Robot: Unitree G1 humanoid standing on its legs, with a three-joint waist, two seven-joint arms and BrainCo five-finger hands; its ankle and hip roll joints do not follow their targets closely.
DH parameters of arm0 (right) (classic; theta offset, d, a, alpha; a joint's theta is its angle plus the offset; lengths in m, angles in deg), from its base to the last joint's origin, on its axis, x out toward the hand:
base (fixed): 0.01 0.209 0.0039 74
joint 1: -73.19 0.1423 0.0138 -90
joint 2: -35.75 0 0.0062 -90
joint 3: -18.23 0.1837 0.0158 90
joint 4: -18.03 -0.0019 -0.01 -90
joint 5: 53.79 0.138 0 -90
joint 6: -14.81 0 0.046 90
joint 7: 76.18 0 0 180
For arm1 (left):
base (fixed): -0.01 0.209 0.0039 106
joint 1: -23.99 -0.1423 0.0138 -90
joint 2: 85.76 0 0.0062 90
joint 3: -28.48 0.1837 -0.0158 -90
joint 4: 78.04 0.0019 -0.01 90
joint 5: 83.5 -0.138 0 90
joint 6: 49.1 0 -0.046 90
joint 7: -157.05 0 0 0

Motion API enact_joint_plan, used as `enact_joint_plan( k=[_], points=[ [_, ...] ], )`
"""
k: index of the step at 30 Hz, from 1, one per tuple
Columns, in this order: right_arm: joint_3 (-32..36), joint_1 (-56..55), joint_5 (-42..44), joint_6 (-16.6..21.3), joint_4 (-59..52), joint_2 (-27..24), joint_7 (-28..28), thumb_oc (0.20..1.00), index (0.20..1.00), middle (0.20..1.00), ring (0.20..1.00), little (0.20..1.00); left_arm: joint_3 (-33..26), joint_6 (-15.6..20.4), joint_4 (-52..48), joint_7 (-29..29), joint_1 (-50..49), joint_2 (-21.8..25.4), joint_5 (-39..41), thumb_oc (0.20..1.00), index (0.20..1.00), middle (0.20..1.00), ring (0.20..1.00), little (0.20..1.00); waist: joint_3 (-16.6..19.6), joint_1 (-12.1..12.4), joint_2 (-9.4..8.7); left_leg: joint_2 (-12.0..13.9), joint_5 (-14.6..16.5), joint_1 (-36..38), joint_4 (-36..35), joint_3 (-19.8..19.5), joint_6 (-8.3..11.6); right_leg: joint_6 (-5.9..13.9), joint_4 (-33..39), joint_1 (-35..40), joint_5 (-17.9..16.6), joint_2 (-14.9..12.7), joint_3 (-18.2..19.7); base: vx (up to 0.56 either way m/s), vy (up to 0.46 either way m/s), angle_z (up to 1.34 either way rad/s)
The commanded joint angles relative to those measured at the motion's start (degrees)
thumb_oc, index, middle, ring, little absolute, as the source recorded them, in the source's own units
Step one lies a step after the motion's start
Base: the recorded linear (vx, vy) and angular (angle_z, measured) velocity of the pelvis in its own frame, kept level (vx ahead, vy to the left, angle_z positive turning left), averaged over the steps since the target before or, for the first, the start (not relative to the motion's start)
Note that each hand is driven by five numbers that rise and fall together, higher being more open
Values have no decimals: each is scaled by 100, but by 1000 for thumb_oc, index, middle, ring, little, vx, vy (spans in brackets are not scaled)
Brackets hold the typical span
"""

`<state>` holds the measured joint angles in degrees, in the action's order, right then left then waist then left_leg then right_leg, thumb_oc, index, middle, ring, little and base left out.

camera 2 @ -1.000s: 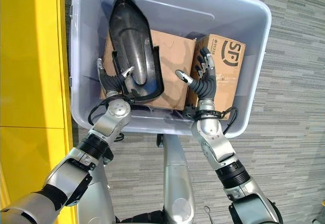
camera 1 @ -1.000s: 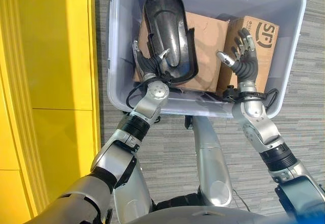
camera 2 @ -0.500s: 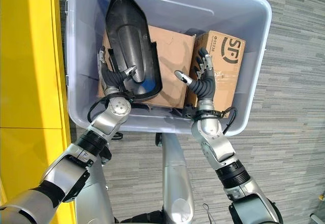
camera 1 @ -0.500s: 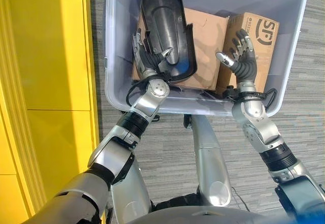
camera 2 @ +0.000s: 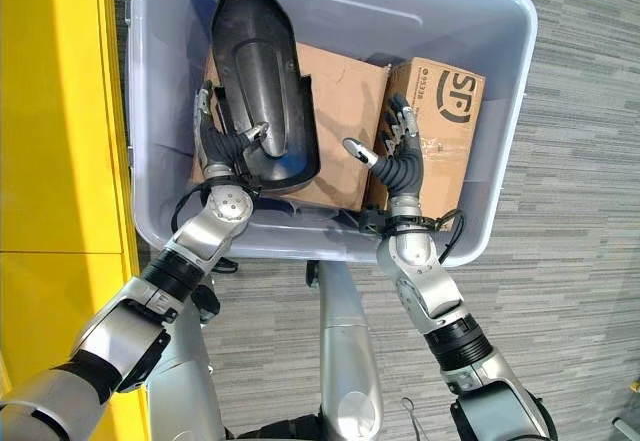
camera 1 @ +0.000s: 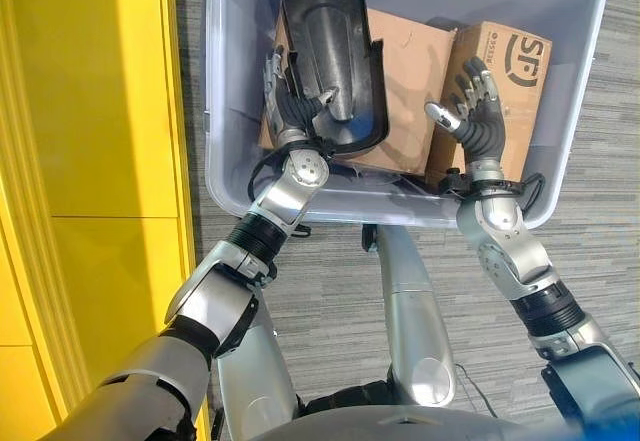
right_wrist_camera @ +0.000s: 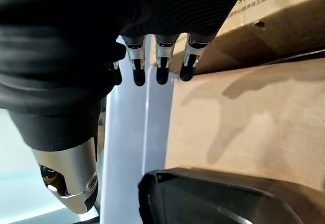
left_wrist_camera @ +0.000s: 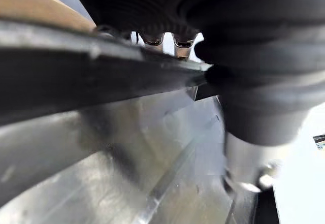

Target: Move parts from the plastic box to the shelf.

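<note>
The yellow shelf [camera 1: 90, 161] at nine o'clock holds nothing visible. In the plastic box [camera 2: 150, 161], the left robot hand [camera 2: 222, 146] curls round the black moulded part [camera 2: 262, 81], which lies on the cardboard boxes [camera 2: 345, 111]. The right robot hand [camera 2: 398, 156] hovers open at half past one. Transfer barely begun, seemingly.

The plastic box [camera 1: 225, 151] is translucent grey-white plastic, smooth with a soft sheen. The black part [camera 1: 330, 36] beside the left hand's fingers [camera 1: 272, 76] is moulded plastic, glossy and smooth. Two cardboard boxes, one [camera 1: 405, 71] under the part and one [camera 1: 510, 66] just behind the right hand's fingers [camera 1: 478, 81], are matt brown card. The floor [camera 1: 590, 291] is rough grey carpet; the yellow panel [camera 1: 90, 161] is smooth.
</note>
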<state>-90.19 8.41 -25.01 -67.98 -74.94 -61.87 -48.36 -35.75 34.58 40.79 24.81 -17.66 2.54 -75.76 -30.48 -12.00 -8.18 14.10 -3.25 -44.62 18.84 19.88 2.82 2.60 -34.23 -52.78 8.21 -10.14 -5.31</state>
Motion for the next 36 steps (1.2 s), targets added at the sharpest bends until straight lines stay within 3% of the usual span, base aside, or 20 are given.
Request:
enact_joint_plan(
  k=[1, 16, 31, 33, 36],
  points=[
    [182, 167, 142, 191, -375, -283, 24, 1000, 1000, 1000, 1000, 1000, 554, -216, 1071, -1291, -98, -696, 566, 200, 200, 200, 200, 200, 69, -414, 11, 189, 874, -74, 1134, -24, 307, 44, 520, -38, -563, 652, -89, 0, 0, 0],
    [120, 177, 99, 221, -325, -141, 185, 1000, 1000, 1000, 1000, 1000, 339, -140, 971, -666, -273, -1010, 1171, 200, 200, 200, 200, 200, 69, -380, -36, 169, 827, -95, 1070, -67, 325, 58, 600, -28, -613, 663, -109, -2, -6, 0],
    [69, 162, 151, 167, -344, -59, 275, 1000, 1000, 1000, 1000, 1000, 301, -154, 667, -622, -420, -1068, 1305, 200, 200, 200, 200, 200, 69, -297, -49, 140, 746, -89, 934, -103, 340, 82, 700, 13, -666, 637, -164, -1, -2, 0],
    [84, 136, 179, 120, -375, -65, 254, 1000, 1000, 1000, 1000, 1000, 363, -192, 564, -740, -418, -1050, 1304, 1000, 1000, 1000, 1000, 1000, 69, -298, -50, 132, 716, -62, 882, -96, 346, 88, 737, 37, -691, 635, -172, 0, 0, 0],
    [78, 108, 161, 113, -379, -68, 233, 1000, 1000, 1000, 1000, 1000, 468, -223, 400, -917, -476, -1070, 1405, 1000, 1000, 1000, 1000, 1000, 69, -288, -33, 123, 676, -26, 799, -81, 354, 90, 794, 60, -715, 630, -174, 0, 0, 0]
  ],
)
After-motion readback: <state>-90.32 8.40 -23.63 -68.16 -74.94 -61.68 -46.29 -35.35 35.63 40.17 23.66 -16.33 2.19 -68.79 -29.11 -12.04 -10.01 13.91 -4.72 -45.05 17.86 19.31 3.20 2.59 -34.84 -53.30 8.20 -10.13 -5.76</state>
